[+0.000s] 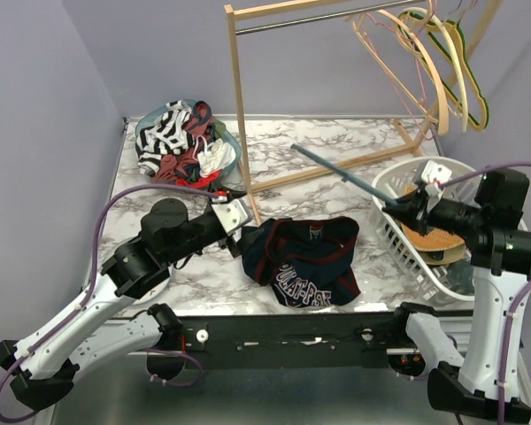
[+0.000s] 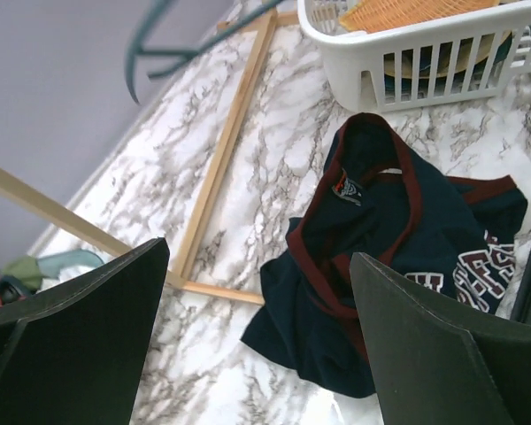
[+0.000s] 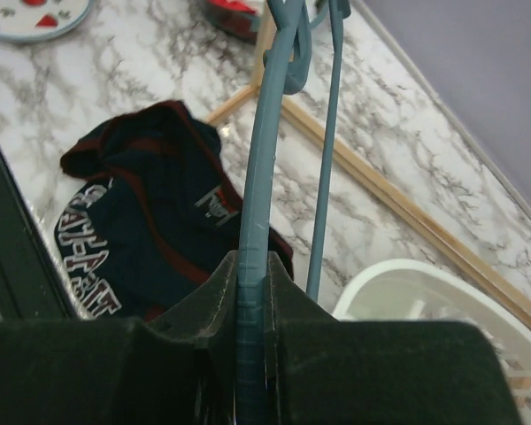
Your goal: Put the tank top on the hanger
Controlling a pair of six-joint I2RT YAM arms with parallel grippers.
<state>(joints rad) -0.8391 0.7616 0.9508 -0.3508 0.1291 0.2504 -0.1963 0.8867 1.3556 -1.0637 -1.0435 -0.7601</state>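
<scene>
The tank top (image 1: pixel 305 261) lies crumpled on the marble table near the front edge, navy with maroon trim and white lettering; it also shows as the tank top (image 2: pixel 398 239) and the tank top (image 3: pixel 150 221). My left gripper (image 1: pixel 245 235) stands open just left of the jersey, its fingers (image 2: pixel 88 336) wide apart over the garment's left edge. My right gripper (image 1: pixel 396 209) is shut on the grey-blue hanger (image 1: pixel 345 174), which is held in the air above the table, pointing back-left. In the right wrist view the hanger (image 3: pixel 264 186) runs up from between the pressed jaws.
A white basket (image 1: pixel 405 181) with folded items sits at the right. A wooden clothes rack (image 1: pixel 241 115) stands behind, with beige and green hangers (image 1: pixel 442 62) on its rail. A bowl of striped and red clothes (image 1: pixel 181 142) is at the back left.
</scene>
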